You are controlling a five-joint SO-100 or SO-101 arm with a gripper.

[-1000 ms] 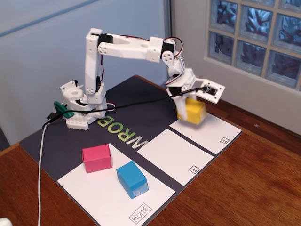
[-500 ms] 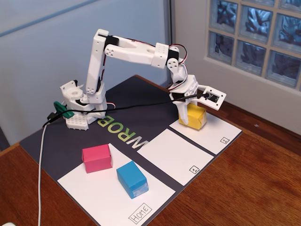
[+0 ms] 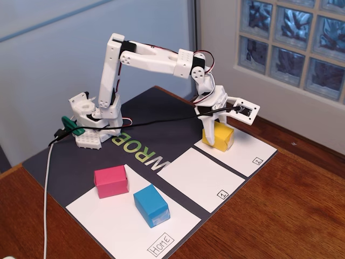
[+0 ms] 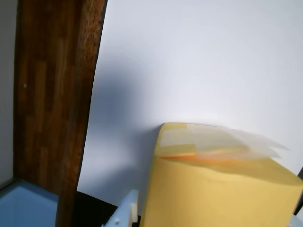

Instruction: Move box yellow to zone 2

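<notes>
On the Home panel (image 3: 108,216) at left sit a pink box (image 3: 111,181) and blue box (image 3: 151,204); at right, the gripper (image 3: 211,134) clamps the box yellow (image 3: 221,136), which sits on zone 2 (image 3: 245,151).

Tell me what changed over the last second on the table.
The arm lowered the yellow box from just above zone 2 down onto the far end of the panel. The claw is still closed around it. The pink box and blue box stayed put on the Home panel.
</notes>
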